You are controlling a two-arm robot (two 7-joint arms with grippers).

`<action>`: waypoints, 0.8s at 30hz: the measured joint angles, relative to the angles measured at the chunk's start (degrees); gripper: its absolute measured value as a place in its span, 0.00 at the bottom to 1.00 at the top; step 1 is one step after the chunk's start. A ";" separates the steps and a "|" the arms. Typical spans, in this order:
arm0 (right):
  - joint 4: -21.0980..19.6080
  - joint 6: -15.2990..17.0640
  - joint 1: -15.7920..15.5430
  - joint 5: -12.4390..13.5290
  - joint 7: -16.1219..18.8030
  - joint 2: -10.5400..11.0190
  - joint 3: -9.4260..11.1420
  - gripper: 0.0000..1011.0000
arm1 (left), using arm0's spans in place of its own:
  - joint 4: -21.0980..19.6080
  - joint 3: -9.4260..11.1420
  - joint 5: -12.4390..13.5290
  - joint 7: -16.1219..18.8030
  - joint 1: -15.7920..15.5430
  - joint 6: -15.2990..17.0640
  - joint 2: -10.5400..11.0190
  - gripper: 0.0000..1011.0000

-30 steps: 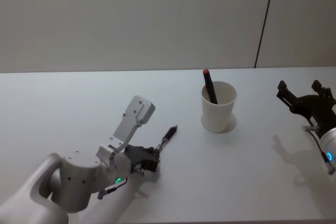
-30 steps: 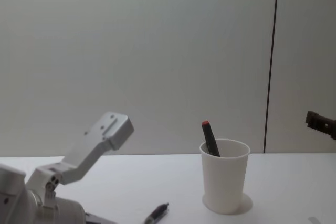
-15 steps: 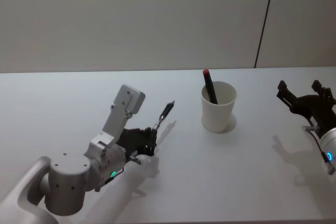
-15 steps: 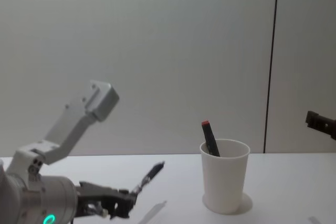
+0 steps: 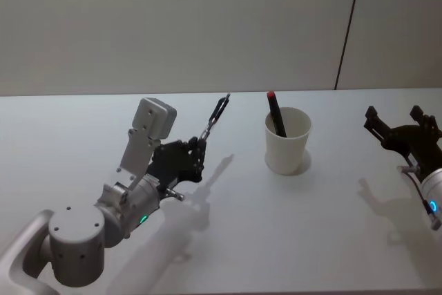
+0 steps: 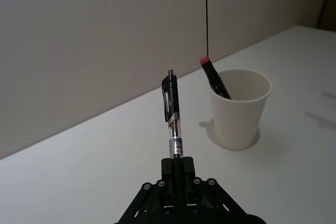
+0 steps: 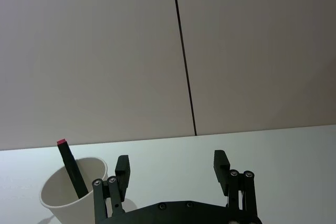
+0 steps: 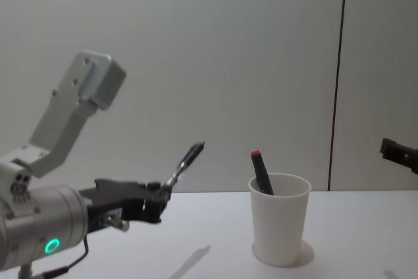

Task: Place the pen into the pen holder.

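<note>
Pen: sits clamped by its lower end in left tool, slants upward toward pen holder farther right; right tool hangs open near right edge of desk.

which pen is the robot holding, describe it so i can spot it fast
On the white table, find the white paper cup; left of it hangs the robot's left hand. The pen juts up from that hand, dark with a clip. Unlike the red-topped pen leaning in the cup, it is held in the air.
</note>
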 joint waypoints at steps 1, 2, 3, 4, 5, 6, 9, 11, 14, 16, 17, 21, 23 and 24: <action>0.00 0.00 0.00 0.00 0.00 0.00 0.00 0.99 | -0.20 -0.07 0.00 -0.18 0.13 -1.58 0.10 0.13; 0.00 0.00 0.00 0.00 0.00 0.00 0.00 0.99 | -0.30 -0.11 0.00 -0.30 0.21 -2.29 0.14 0.13; 0.00 0.00 0.00 0.00 0.00 0.00 0.00 0.99 | -0.35 -0.13 0.00 -0.40 0.25 -2.90 0.17 0.13; 0.00 0.00 0.00 0.00 0.00 0.00 0.00 0.99 | -0.46 -0.20 0.00 -0.67 0.35 -4.40 0.24 0.13; 0.00 0.00 0.00 0.00 0.00 0.00 0.00 0.99 | -0.50 -0.23 0.01 -0.81 0.39 -5.05 0.26 0.13; 0.00 0.00 0.00 0.00 0.00 0.00 0.00 0.99 | -0.52 -0.26 0.03 -1.01 0.41 -6.00 0.28 0.13; 0.00 0.00 0.00 0.00 0.00 0.00 0.00 0.99 | -0.56 -0.34 0.13 -1.85 0.45 -8.93 0.29 0.13; 0.00 0.00 0.00 0.00 0.00 0.00 0.00 0.99 | -0.44 -0.38 0.20 -2.84 0.42 -11.42 0.25 0.13; 0.00 0.00 0.00 0.00 0.00 0.00 0.00 0.99 | -0.10 -0.40 0.27 -4.00 0.23 -13.88 0.12 0.13; 0.00 0.00 0.00 0.00 0.00 0.00 0.00 0.99 | 0.33 -0.42 0.31 -5.22 -0.09 -16.05 -0.06 0.13; 0.00 0.00 0.00 0.00 0.00 0.00 0.00 0.99 | 0.72 -0.42 0.32 -6.16 -0.32 -17.43 -0.22 0.13; 0.00 0.00 0.00 0.00 0.00 0.00 0.00 0.99 | 1.85 -0.42 0.33 -8.89 -1.13 -20.85 -0.68 0.13; 0.00 0.00 0.00 0.00 0.00 0.00 0.00 0.99 | 2.57 -0.39 0.28 -10.57 -1.68 -22.66 -0.99 0.13; 0.00 0.00 0.00 0.00 0.00 0.00 0.00 0.99 | 2.75 -0.37 0.25 -11.16 -1.89 -23.22 -1.11 0.13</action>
